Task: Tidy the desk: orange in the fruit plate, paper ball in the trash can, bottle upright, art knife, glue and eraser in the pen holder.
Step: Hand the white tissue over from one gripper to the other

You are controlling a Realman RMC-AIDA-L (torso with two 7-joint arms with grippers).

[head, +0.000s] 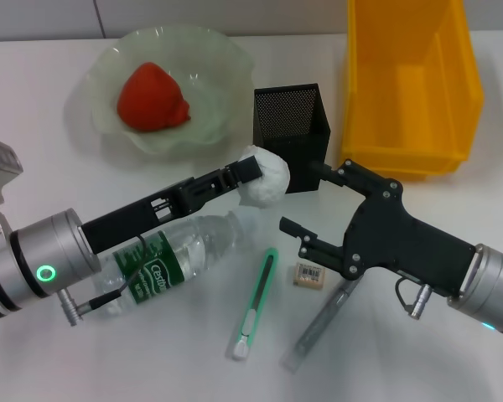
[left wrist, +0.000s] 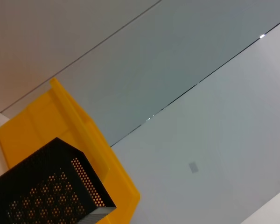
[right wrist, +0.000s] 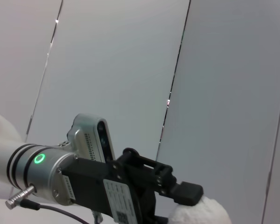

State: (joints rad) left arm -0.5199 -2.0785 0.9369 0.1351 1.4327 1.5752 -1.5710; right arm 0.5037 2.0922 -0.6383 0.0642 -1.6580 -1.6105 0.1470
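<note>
My left gripper [head: 250, 174] is shut on the white paper ball [head: 267, 177], held above the desk just in front of the black mesh pen holder [head: 292, 134]. The right wrist view also shows that ball [right wrist: 200, 213]. My right gripper [head: 304, 198] is open, hanging over the desk near the eraser [head: 309, 275]. The clear bottle [head: 176, 255] with a green label lies on its side under my left arm. A green art knife [head: 256, 306] and a grey glue stick [head: 323, 322] lie flat near the front. The orange [head: 153, 98] rests in the pale green fruit plate [head: 214, 59].
The yellow bin serving as the trash can [head: 411, 84] stands at the back right, next to the pen holder; both appear in the left wrist view, the bin [left wrist: 60, 126] behind the holder [left wrist: 42, 186]. My right arm lies over part of the glue stick.
</note>
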